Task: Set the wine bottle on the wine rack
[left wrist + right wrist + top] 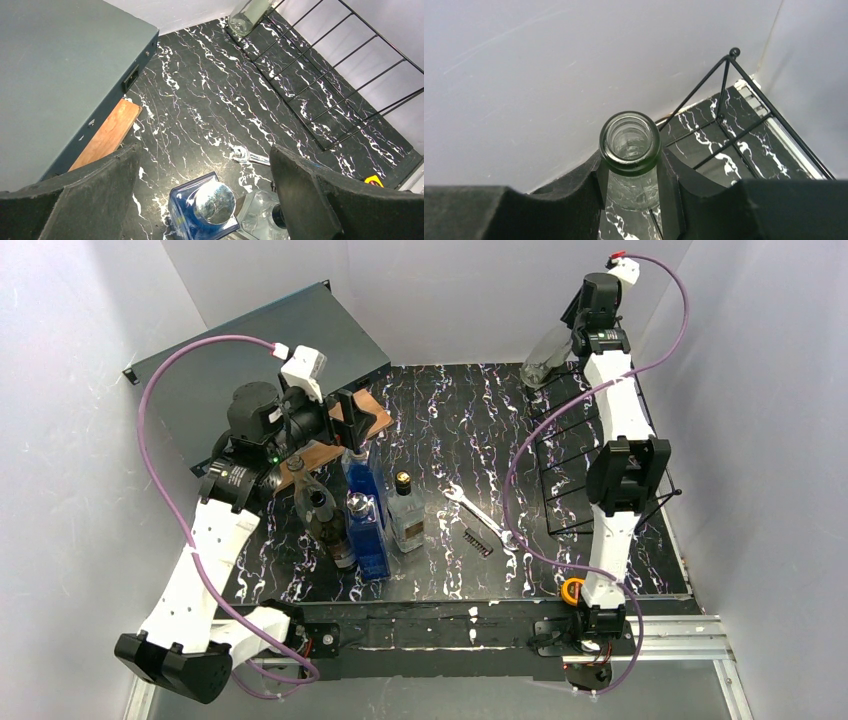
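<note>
My right gripper is clenched on the neck of the clear wine bottle, at the far end of the wine rack; my left gripper hangs released above a blue bottle.

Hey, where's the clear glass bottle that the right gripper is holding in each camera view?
Top external: the clear bottle is upper right, at the wine rack's far end.
Left wrist: bottle at the top edge, right of centre.
Right wrist: bottle at centre, mouth toward the camera.
Shared landmark: the wine rack, in all three.
</note>
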Controlling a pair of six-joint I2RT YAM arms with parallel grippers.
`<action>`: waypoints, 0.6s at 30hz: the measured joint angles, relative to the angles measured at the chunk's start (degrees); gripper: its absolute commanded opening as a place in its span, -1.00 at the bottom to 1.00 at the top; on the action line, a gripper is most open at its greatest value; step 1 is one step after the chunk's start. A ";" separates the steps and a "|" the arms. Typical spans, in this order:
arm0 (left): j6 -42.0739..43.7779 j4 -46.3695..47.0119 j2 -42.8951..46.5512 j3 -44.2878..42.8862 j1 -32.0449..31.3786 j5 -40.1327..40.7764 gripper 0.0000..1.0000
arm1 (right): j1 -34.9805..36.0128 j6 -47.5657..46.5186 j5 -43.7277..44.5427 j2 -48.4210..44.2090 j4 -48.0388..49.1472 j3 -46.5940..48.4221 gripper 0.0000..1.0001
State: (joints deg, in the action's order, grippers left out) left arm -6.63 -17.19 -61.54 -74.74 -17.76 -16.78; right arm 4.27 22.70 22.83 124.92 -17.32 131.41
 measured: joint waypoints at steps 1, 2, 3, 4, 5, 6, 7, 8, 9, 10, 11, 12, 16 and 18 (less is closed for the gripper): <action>0.00 0.00 -0.02 0.00 -0.02 -0.02 0.99 | -0.04 -0.20 0.04 0.79 0.35 0.72 -0.97; 0.00 0.00 -0.02 0.00 -0.09 -0.04 0.99 | -0.09 -0.48 0.20 1.77 1.16 1.62 -0.97; 0.00 0.02 -0.04 0.00 -0.11 -0.09 0.99 | -0.15 -0.61 0.28 2.56 2.03 2.08 -0.97; 0.00 0.00 -0.07 0.00 -0.11 -0.13 0.99 | -0.17 -0.57 0.28 3.10 2.54 2.23 -0.97; 0.00 0.00 -0.11 0.00 -0.13 -0.15 0.99 | -0.20 -0.55 0.22 3.48 2.67 2.29 -0.97; 0.00 0.00 -0.17 0.00 -0.15 -0.15 0.99 | -0.26 -0.57 0.24 3.93 2.93 2.34 -0.97; 0.00 0.00 -0.22 0.00 -0.17 -0.15 0.99 | -0.37 -0.63 0.33 4.42 3.19 2.43 -0.97; 0.00 -0.02 -0.28 0.00 -0.20 -0.15 0.99 | -0.42 -0.76 0.50 4.92 3.45 2.71 -0.97; 0.00 0.00 -0.35 0.00 -0.22 -0.17 0.99 | -0.42 -0.81 0.50 5.38 3.72 2.78 -0.97; 0.00 -0.02 -0.42 0.00 -0.22 -0.17 0.99 | -0.46 -0.81 0.55 5.68 3.82 2.78 -0.97; 0.00 0.00 -0.48 0.00 -0.22 -0.17 0.99 | -0.46 -0.79 0.55 5.90 3.78 2.78 -0.97; 0.00 -0.02 -0.59 0.00 -0.22 -0.17 0.99 | -0.48 -0.57 0.44 6.12 3.78 2.78 -0.97; 0.00 -0.02 -0.94 0.00 -0.22 -0.20 0.99 | -0.52 -0.35 0.46 6.21 3.89 2.78 -0.97; -0.02 -0.04 -1.01 0.00 -0.24 -0.22 0.99 | -0.74 0.02 0.39 6.21 3.98 2.60 -0.97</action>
State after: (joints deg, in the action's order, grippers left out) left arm -6.66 -17.23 -62.54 -74.74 -18.00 -16.99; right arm 3.53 22.72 23.22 131.13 -13.34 134.02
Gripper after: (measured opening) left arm 0.992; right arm 0.446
